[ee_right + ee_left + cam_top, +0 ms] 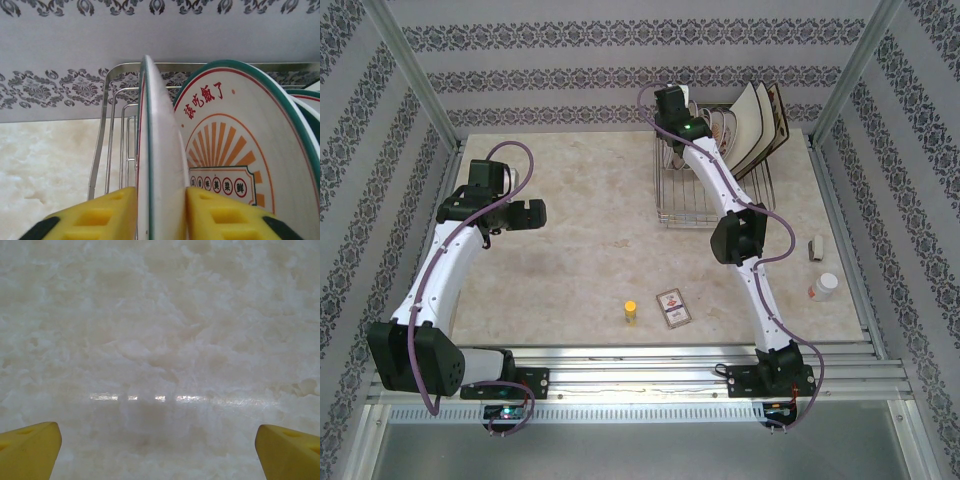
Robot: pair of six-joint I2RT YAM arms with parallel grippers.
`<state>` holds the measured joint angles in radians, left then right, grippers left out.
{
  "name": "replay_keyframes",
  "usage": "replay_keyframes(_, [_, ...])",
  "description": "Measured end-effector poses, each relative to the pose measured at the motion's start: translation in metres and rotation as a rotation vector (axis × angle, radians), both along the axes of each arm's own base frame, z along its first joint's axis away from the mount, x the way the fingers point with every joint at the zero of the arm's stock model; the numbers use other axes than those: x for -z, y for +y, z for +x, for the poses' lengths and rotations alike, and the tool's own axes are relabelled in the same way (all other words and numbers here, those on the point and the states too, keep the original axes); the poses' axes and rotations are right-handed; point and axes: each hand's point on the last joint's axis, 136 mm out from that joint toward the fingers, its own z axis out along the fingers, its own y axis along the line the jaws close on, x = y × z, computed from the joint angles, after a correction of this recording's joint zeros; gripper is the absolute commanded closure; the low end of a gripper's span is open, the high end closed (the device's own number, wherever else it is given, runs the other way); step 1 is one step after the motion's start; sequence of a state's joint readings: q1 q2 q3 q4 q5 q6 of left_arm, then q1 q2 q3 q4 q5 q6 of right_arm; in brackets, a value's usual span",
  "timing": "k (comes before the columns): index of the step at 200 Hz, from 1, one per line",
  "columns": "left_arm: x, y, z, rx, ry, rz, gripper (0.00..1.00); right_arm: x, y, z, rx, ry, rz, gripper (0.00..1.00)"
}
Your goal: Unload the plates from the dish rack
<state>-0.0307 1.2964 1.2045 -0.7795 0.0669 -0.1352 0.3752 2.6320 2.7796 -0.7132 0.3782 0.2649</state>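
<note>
While clamping the rim of the end plate [156, 125], upright in the dish rack [106, 145] at the far right of the table [580, 240], between the closed-in fingers of the right gripper [161, 212], could let it slip from so narrow a hold or knock the neighbouring plate [227, 150] if lifted askew.

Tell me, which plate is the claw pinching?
The end plate, edge-on between the right claw's yellow fingers; the neighbour with red writing stands free beside it.

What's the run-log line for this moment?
phase: grasp | right gripper: clamped on upright round plate in dish rack | other plates: racked | left gripper: open above table
</note>
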Motion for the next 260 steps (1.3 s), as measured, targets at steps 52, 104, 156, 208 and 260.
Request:
replay_keyframes(52, [0.002,0.0,-0.002,0.0,0.011,0.0,0.0,0.001,-0.01,-0.001,0.031,0.005,-0.042,0.92])
replay_keyframes(104, [0.003,0.0,-0.004,0.0,0.021,0.0,0.0,0.001,-0.021,-0.002,0.051,0.015,-0.064,1.0])
replay_keyframes(156, [0.003,0.0,-0.003,0.001,0.023,0.0,0.0,-0.042,-0.021,-0.019,0.03,-0.009,-0.1,1.0])
replay_keyframes(208, [0.0,0.0,0.001,0.001,0.018,0.0,0.0,-0.152,-0.013,-0.058,-0.005,-0.167,-0.056,1.0])
replay_keyframes(260, [0.001,-0.001,0.002,0.003,0.022,-0.003,0.0,-0.218,0.001,-0.108,-0.078,-0.242,0.005,1.0])
